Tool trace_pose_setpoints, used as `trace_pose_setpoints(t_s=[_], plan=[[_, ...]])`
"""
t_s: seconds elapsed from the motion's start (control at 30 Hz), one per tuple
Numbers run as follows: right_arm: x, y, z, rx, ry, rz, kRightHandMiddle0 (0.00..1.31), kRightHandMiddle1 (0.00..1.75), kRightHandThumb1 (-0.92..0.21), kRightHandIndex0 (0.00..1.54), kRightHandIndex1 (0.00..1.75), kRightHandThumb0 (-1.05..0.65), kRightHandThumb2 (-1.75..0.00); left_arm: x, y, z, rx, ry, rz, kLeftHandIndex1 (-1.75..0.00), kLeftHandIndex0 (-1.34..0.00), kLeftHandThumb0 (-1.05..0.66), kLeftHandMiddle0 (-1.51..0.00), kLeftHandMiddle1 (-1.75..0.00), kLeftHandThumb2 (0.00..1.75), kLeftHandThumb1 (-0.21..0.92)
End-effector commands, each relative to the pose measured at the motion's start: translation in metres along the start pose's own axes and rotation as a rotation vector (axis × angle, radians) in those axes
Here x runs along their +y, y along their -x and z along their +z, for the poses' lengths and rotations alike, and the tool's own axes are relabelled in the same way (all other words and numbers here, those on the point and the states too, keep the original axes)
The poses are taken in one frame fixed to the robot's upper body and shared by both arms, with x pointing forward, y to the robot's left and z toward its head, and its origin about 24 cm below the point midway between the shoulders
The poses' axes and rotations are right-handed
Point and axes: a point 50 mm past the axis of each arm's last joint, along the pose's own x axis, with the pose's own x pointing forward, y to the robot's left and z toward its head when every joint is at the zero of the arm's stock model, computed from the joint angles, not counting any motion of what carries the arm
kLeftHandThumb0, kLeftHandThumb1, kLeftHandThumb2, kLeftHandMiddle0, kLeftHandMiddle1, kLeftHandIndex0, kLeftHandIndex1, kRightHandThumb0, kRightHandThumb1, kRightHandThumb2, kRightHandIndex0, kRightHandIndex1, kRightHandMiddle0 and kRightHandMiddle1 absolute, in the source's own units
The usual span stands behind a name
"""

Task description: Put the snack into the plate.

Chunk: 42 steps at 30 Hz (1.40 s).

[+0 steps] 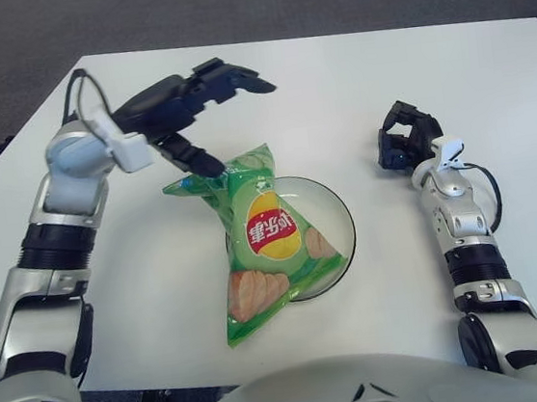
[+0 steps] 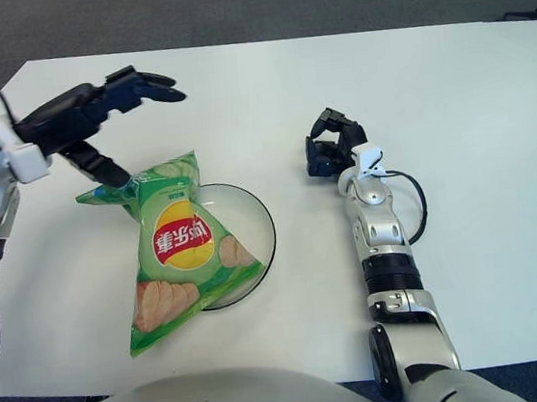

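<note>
A green chip bag (image 1: 266, 245) with a red and yellow logo lies across the left part of a round clear plate (image 1: 342, 220). Its lower end hangs over the plate's rim onto the white table (image 1: 333, 87). My left hand (image 1: 241, 126) is above the bag's upper left corner with its fingers spread wide. The thumb (image 1: 196, 159) is right at the bag's crimped top edge, and the upper fingers (image 1: 235, 77) point right, clear of the bag. My right hand (image 1: 407, 141) shows to the right of the plate with its fingers curled and holds nothing.
The white table runs wide behind and to the right of the plate. Dark floor lies beyond its far edge. My right forearm (image 1: 458, 228) stretches along the table toward the near edge.
</note>
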Motion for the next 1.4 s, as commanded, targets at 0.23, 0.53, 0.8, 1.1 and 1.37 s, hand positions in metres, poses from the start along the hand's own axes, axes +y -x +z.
trace_pose_setpoints(t_s=[0.23,0.53,0.8,1.1,1.37], plan=[[-0.0012,0.0156,-0.0424,0.195,0.011,0.001,0.67,1.75,-0.25,1.30,1.75,-0.51,-1.40,0.0389,0.0128,-0.0030,0.016,0.084,-0.098,-1.16,0.00,-0.99,-0.16,-1.04,0.44,0.92],[-0.0012,0.0153,-0.0427,0.194,0.012,0.002,0.67,1.75,-0.25,1.30,1.75,-0.51,-1.40,0.0398,0.0132,-0.0030,0.010,0.092,-0.104,-1.17,0.00,-0.99,-0.16,-1.06,0.45,0.92],[-0.0019,0.0164,-0.0428,0.193,0.012,0.002,0.67,1.75,-0.25,1.30,1.75,-0.51,-1.40,0.0396,0.0132,-0.0020,0.007,0.092,-0.105,-1.17,0.00,-0.99,-0.16,-1.06,0.45,0.92],[-0.0038,0.0168,-0.0429,0.193,0.013,0.001,0.67,1.75,-0.25,1.30,1.75,-0.51,-1.40,0.0390,0.0118,-0.0010,0.005,0.093,-0.106,-1.17,0.00,-0.99,-0.16,-1.06,0.45,0.92],[-0.0070,0.0183,-0.0437,0.193,0.013,0.000,0.67,1.75,-0.25,1.30,1.75,-0.51,-1.40,0.0372,0.0099,0.0009,0.002,0.092,-0.108,-1.17,0.00,-0.99,-0.16,-1.07,0.45,0.92]])
